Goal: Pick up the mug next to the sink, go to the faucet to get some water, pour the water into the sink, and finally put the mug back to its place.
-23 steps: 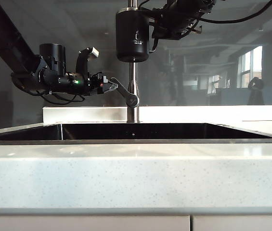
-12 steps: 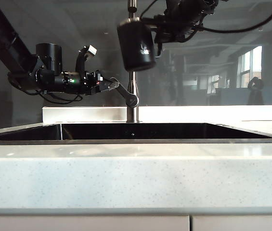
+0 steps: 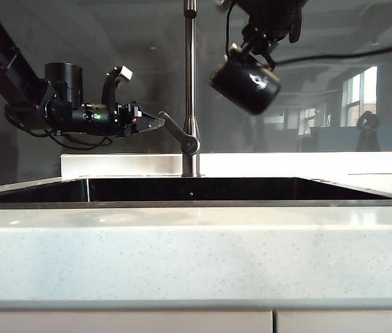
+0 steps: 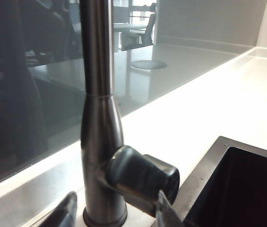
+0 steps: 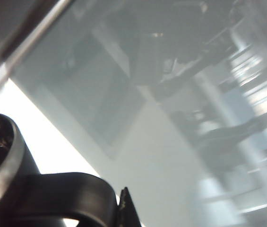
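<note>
Clamped on the mug (image 3: pixel 246 83) handle, our right gripper (image 3: pixel 257 43) tilts it high above the sink (image 3: pixel 237 189), beside the faucet (image 3: pixel 191 90); our left gripper (image 3: pixel 151 123) gapes around the lever (image 4: pixel 140 177).

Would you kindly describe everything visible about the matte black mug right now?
The matte black cylindrical mug with a shiny steel rim, black loop handle and small white logo hangs tilted in the air, right of the steel faucet pipe and above the dark sink. The right gripper grips its handle side from above; nothing else touches it.
</note>
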You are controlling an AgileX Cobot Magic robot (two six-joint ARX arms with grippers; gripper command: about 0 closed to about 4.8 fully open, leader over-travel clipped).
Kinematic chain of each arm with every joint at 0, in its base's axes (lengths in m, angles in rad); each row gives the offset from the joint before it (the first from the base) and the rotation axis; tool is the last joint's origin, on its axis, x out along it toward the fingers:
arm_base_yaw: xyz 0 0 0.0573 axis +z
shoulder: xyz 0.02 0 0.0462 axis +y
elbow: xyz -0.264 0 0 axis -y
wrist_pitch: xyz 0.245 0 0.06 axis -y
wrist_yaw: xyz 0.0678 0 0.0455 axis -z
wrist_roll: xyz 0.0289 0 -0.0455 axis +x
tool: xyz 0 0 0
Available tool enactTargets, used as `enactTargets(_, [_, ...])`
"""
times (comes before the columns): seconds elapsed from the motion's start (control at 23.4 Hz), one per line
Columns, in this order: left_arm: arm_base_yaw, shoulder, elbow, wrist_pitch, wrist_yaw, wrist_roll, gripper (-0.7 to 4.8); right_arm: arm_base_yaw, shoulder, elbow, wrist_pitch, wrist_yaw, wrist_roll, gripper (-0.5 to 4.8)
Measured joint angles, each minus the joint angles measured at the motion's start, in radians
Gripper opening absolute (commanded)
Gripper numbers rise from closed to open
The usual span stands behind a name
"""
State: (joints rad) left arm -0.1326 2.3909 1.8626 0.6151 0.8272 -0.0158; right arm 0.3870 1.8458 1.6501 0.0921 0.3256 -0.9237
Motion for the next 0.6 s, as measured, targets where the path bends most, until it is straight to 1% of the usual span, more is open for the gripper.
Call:
enactTargets(0.17, [0.003, 0.0, 0.001, 0.0, 0.0, 0.0, 2.1, 0.019, 0.0, 0.0, -0.008, 0.064, -0.238, -0.02])
enactTargets(0.3, [0.003, 0.0, 0.003, 0.0, 0.0, 0.0, 2.1, 0.029, -0.008, 0.0, -0.008, 0.075, -0.332, -0.02])
enactTargets(0.43, [0.003, 0.0, 0.003, 0.0, 0.0, 0.0, 2.1, 0.042, -0.026, 0.0, -0.006, 0.079, -0.4, -0.02])
enactTargets(0.47, [0.003, 0.0, 0.003, 0.0, 0.0, 0.0, 2.1, 0.053, -0.039, 0.0, 0.0, 0.083, -0.449, -0.02])
enactTargets(0.6, [0.001, 0.0, 0.003, 0.0, 0.0, 0.0, 2.1, 0.064, -0.058, 0.001, -0.013, 0.084, -0.541, -0.02])
